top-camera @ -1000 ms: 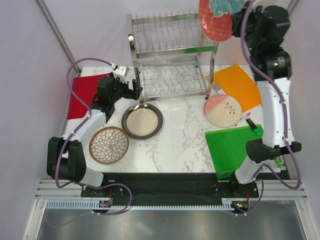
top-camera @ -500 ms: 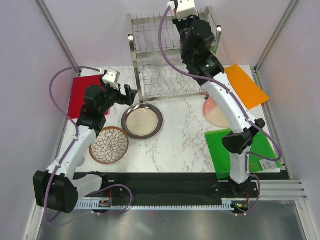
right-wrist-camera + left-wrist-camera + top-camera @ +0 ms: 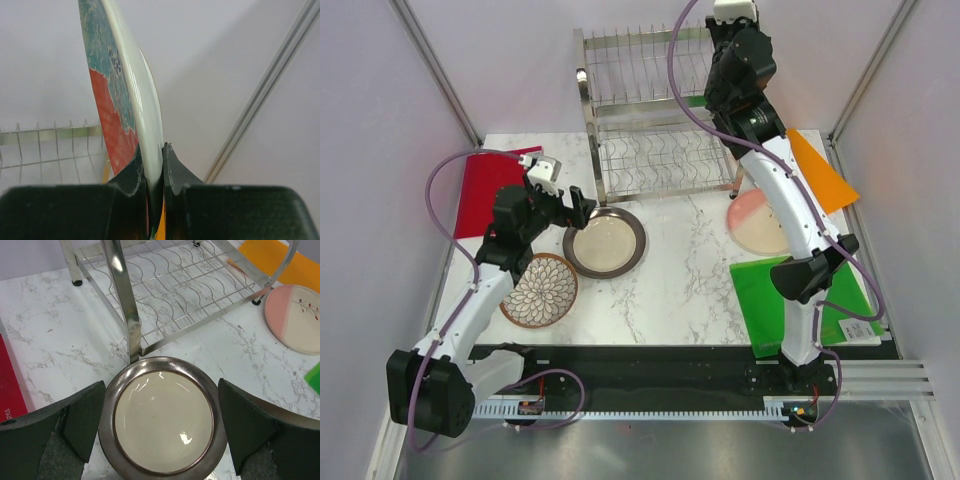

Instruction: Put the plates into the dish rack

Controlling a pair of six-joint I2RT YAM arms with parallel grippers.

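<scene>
There's a red board [image 3: 480, 190] on the marble table [image 3: 690, 260] just left of the left fingers [image 3: 80, 420], with an orange board [image 3: 828, 178] and a green board [image 3: 760, 300] off to their right.

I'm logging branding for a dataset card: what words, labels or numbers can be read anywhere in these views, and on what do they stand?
"STYLE": small white letters running sideways on the red board, at the left edge of the left wrist view; the word may be cut off.
Red plate: dark marks on the teal part, which cannot be read as letters.
No other text, number or sign is legible in any view.
</scene>
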